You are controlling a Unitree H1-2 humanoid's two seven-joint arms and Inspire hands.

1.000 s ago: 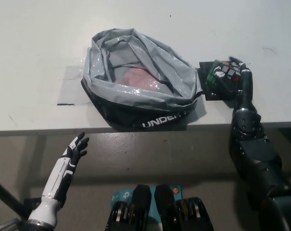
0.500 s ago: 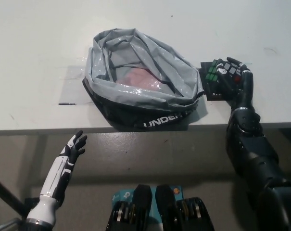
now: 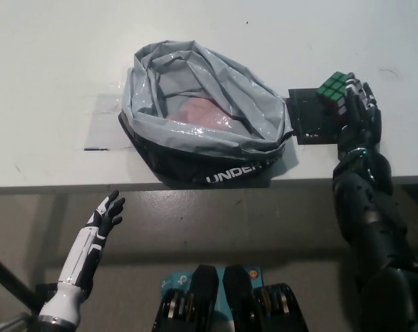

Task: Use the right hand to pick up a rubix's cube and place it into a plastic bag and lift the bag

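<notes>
The black right hand (image 3: 354, 107) has its fingers wrapped around a multicoloured Rubik's cube (image 3: 335, 88) with its green face up, holding it over a flat black square mat (image 3: 307, 117) just right of the crumpled grey plastic bag (image 3: 202, 121). The bag sits open-mouthed on the white table (image 3: 57, 55), something pinkish-red (image 3: 198, 111) inside. The white left hand (image 3: 106, 213) rests below the table edge, fingers spread, holding nothing.

Single head-mounted view, looking steeply down over the near edge of the white table (image 3: 57, 55), moderately close, grey bag (image 3: 202, 131) near frame centre, floor strip below the table edge, no second view, so no shared area to report
</notes>
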